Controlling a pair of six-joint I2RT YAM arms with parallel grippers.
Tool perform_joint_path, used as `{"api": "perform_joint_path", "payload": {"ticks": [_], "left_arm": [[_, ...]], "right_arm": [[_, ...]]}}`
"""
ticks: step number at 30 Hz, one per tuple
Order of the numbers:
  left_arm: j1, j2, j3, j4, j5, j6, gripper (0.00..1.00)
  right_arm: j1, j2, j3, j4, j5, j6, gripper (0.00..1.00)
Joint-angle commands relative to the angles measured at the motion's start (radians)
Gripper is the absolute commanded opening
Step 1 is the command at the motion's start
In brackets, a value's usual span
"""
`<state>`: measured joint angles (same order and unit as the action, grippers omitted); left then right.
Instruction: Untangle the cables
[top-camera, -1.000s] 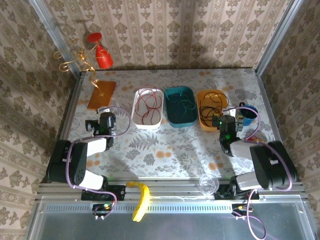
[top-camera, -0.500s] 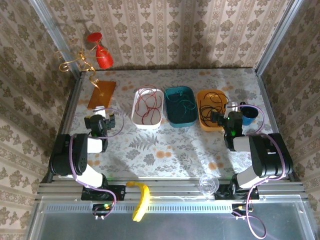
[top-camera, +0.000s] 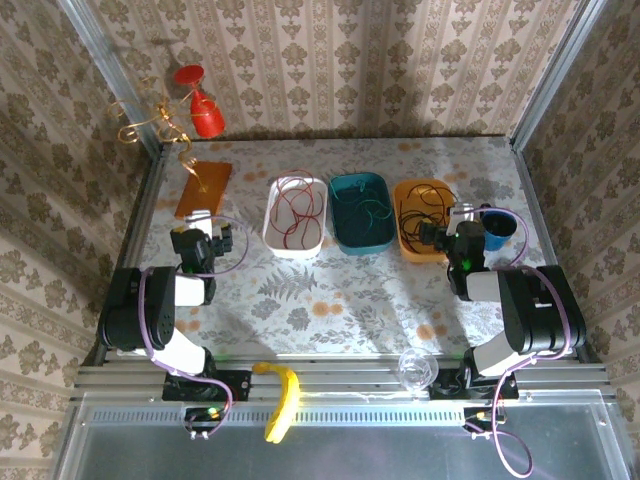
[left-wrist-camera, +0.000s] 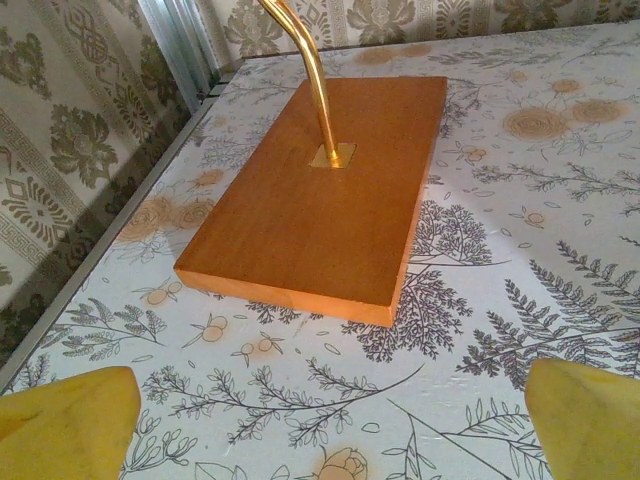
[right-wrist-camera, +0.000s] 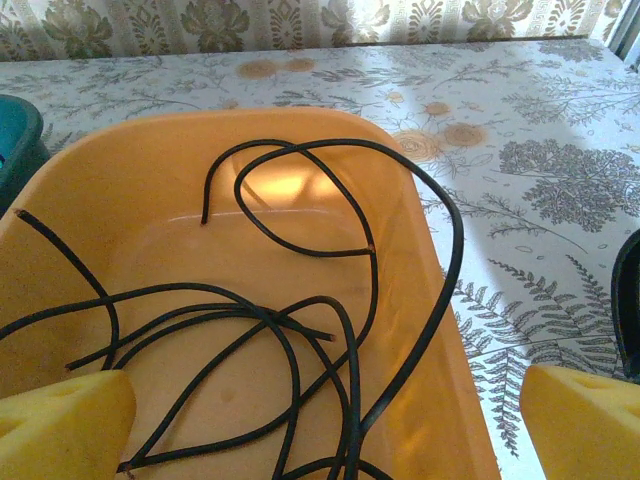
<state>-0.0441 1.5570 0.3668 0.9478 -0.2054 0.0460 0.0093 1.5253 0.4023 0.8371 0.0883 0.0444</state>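
Red cables (top-camera: 297, 210) lie coiled in a white tray (top-camera: 270, 215). Green cables (top-camera: 368, 210) lie in a teal tray (top-camera: 335, 215). Black cables (top-camera: 420, 215) loop loosely in an orange tray (top-camera: 399, 218). In the right wrist view the black cables (right-wrist-camera: 266, 313) cross one another on the orange tray's floor (right-wrist-camera: 130, 170), and one strand rides over its right rim. My right gripper (top-camera: 447, 230) (right-wrist-camera: 325, 430) hangs open over that tray's near end, holding nothing. My left gripper (top-camera: 203, 243) (left-wrist-camera: 325, 440) stands open over bare table, left of the white tray.
A wooden board (top-camera: 204, 188) (left-wrist-camera: 320, 200) with a gold rod lies just beyond the left gripper. A curly gold stand holds a red goblet at the back left. A blue cup (top-camera: 497, 228) stands right of the orange tray. A banana (top-camera: 283, 398) and a clear glass (top-camera: 415, 370) sit at the near edge.
Both arms have moved slightly toward the back of the table over the last second. The left gripper shifted slightly up, the right one slightly up toward the orange tray. Both stayed open.
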Motion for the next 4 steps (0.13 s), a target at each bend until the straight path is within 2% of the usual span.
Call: {"api": "perform_joint_path", "payload": {"ticks": [1,4], "left_arm": [[0.006,0.005,0.0,0.031,0.014,-0.014,1.0],[0.006,0.005,0.0,0.031,0.014,-0.014,0.94]], "right_arm": [[-0.009,0.009,0.015,0.001,-0.036,0.002,1.0],[-0.008,0.003,0.006,0.013,-0.041,0.0,1.0]]}}
